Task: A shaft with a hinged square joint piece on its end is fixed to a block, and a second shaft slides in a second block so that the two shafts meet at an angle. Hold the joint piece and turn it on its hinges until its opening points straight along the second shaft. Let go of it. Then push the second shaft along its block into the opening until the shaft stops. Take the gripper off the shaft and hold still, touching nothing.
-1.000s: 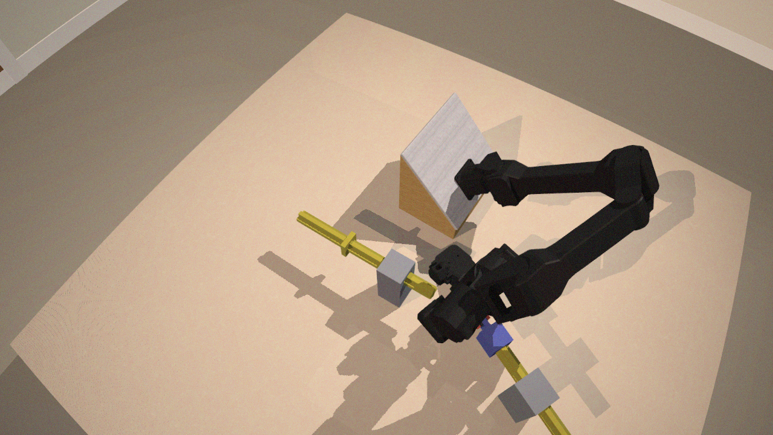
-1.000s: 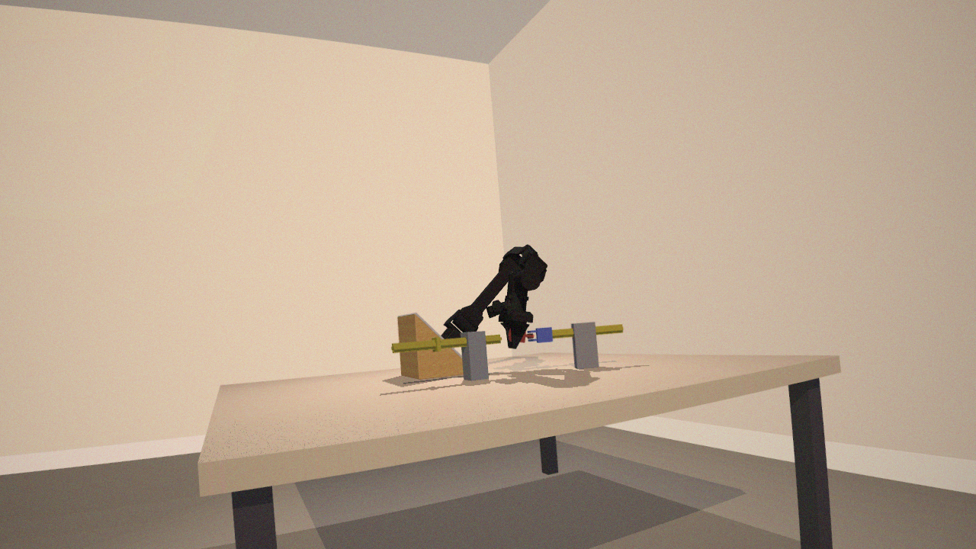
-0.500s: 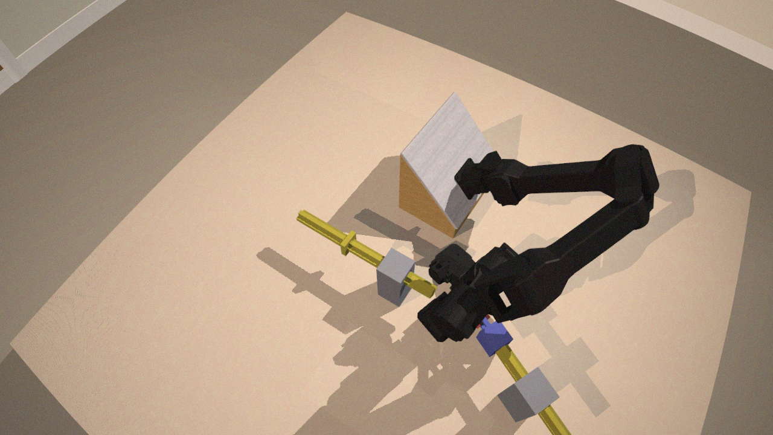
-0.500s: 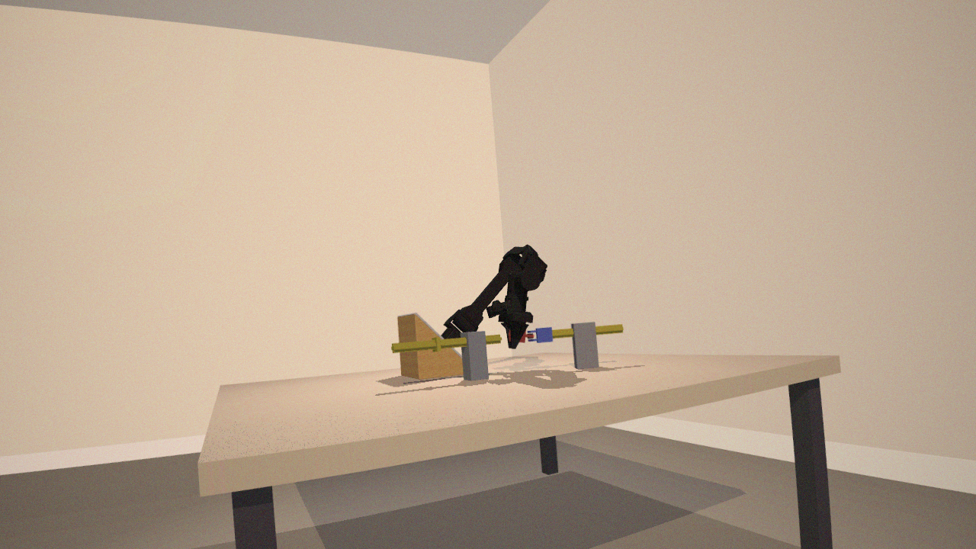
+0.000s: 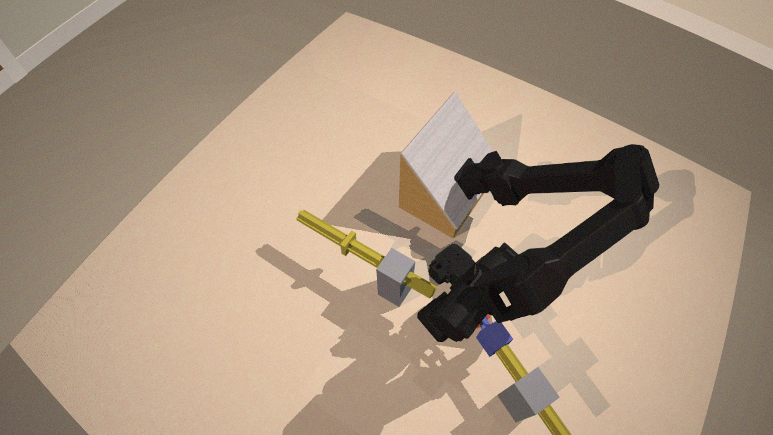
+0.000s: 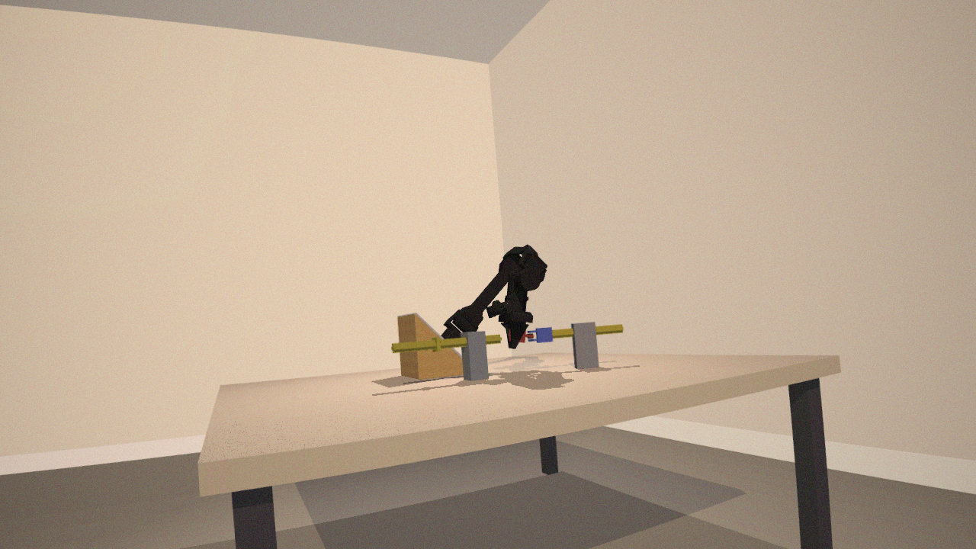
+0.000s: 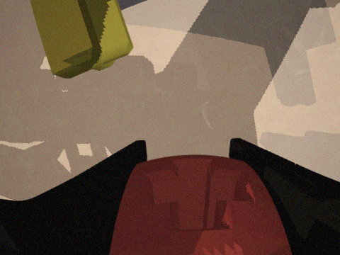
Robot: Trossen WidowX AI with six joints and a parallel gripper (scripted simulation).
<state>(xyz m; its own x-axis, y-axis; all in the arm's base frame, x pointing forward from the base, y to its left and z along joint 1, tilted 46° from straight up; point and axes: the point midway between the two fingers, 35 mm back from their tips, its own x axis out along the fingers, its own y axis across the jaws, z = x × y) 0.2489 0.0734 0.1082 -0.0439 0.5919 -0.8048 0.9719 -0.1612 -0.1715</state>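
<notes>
The gripper (image 5: 459, 324) (image 6: 514, 346) (image 7: 188, 149) is closed on the red joint (image 6: 524, 336) (image 7: 191, 198), which sits beside the blue piece (image 5: 494, 338) (image 6: 544, 334), on the side facing the sliding shaft (image 5: 324, 229) (image 6: 422, 345) (image 7: 67, 35). So the grasp seems made. The sliding shaft's end is apart from the joint, not inserted. Left to do, I judge: finish aligning the opening, release, push this shaft in until it stops, then withdraw. I can read no brand, label or writing.
</notes>
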